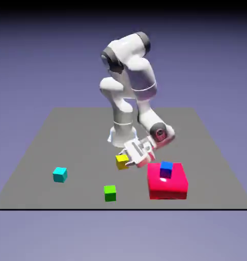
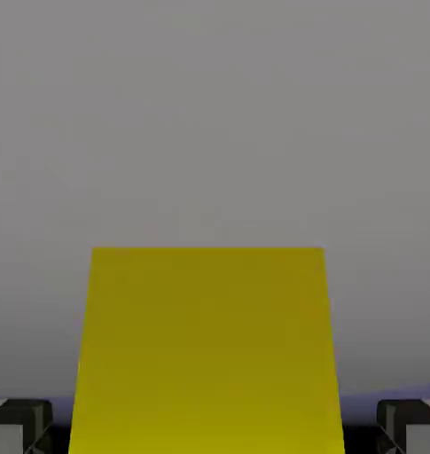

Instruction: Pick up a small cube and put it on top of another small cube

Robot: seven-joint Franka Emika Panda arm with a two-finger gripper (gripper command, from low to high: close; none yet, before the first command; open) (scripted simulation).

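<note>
"Nearest the camera runs the front edge of the tabletop [image 1: 89,205]. What stands on it?"

"Largest is the white arm [image 1: 144,76], its base toward the far edge, its wrist leaning steeply. That lean worries me: lowering further could scrape the hand on the tabletop."

"Next in size?"

"The flat red block [image 1: 167,189], near the front edge, toward the exterior view's right corner. If the wrist swings that way too low, it could knock the block and shake off its load."

"And the claw [image 1: 124,157]?"

"Closed, one finger on each side of the yellow cube [image 2: 209,355]. So the cube is gripped. The cube seems to be held above the tabletop, around the middle between its side edges."

"What might spoil the grasp?"

"Holding at that slant could pinch unevenly and twist the cube, or let it slip out on the way."

"The others?"

"The blue cube [image 1: 166,170] sits on the red block, near the block's back edge. A crooked or hurried release could push it off there. The green cube [image 1: 110,193] is by the front edge, and the cyan cube [image 1: 59,175] toward the front left corner; neither looks in the way."
</note>
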